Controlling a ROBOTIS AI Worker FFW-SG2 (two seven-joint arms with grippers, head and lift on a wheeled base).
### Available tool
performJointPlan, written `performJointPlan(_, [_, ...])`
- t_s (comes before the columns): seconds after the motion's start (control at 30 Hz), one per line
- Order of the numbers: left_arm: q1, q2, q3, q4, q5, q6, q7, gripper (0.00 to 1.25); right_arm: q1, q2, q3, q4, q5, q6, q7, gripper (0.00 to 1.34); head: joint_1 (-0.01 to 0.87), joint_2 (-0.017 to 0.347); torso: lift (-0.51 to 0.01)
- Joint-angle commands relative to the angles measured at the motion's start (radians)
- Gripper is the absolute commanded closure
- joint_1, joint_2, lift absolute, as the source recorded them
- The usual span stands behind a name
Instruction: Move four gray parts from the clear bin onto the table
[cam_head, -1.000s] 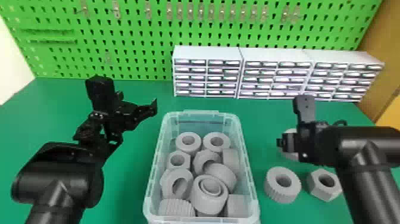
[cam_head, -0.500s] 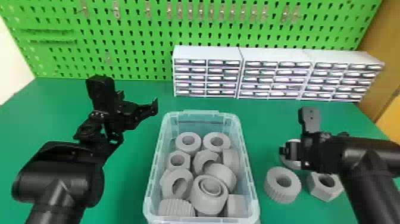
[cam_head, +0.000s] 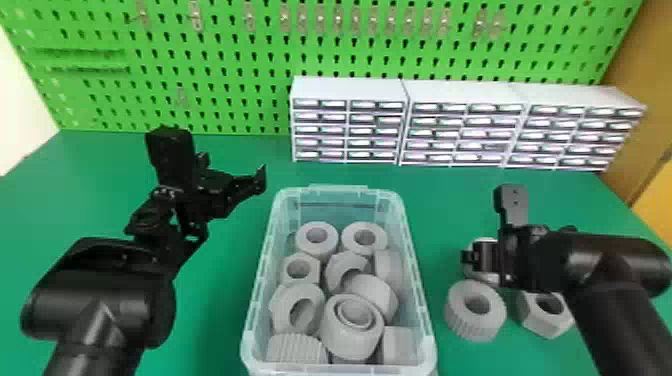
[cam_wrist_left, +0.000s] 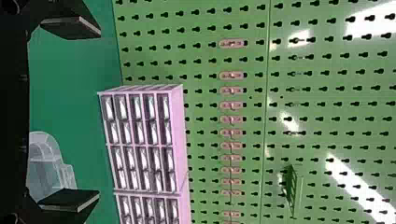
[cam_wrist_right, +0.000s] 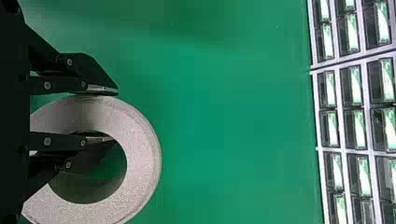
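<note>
Gray and thick-walled, the ring (cam_wrist_right: 144, 163) is at the table (cam_head: 95, 185), to the right of the clear bin (cam_head: 422, 320); whether it touches the tabletop we cannot tell. Our right gripper (cam_head: 475, 257) pinches its wall, one finger outside, one in the hole. Near it sit a ridged ring (cam_head: 475, 320) and a nut (cam_head: 544, 322). More gray parts (cam_head: 352, 325) fill the bin. Left of it, we hold our left gripper (cam_head: 229, 167) spread wide, with small drawers (cam_head: 347, 130) and a green pegboard (cam_head: 230, 75) beyond.
</note>
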Motion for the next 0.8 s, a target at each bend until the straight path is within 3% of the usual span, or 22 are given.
performJointPlan(0.0, [0.000, 0.000, 0.000, 0.001, -0.001, 0.000, 0.000, 0.08, -0.002, 0.002, 0.000, 0.008, 0.003, -0.003, 0.000, 1.00, 0.686, 0.026, -0.050])
performJointPlan(0.2, [0.000, 0.000, 0.001, -0.001, -0.001, 0.000, 0.000, 0.08, -0.003, 0.008, 0.003, 0.008, 0.025, 0.000, 0.000, 0.99, 0.686, 0.026, -0.050])
performJointPlan(0.37, [0.000, 0.000, 0.001, -0.001, -0.004, 0.000, 0.000, 0.08, -0.006, 0.022, 0.001, 0.003, 0.053, 0.012, 0.000, 0.88, 0.686, 0.026, -0.050])
performJointPlan(0.53, [0.000, 0.000, 0.003, 0.001, -0.004, 0.000, 0.000, 0.08, -0.002, 0.034, -0.020, 0.003, 0.065, 0.009, 0.000, 0.66, 0.686, 0.026, -0.050])
performJointPlan(0.77, [0.000, 0.000, 0.003, 0.001, -0.004, 0.000, 0.000, 0.08, 0.014, 0.048, -0.042, -0.014, 0.083, -0.023, 0.000, 0.57, 0.686, 0.026, -0.050])
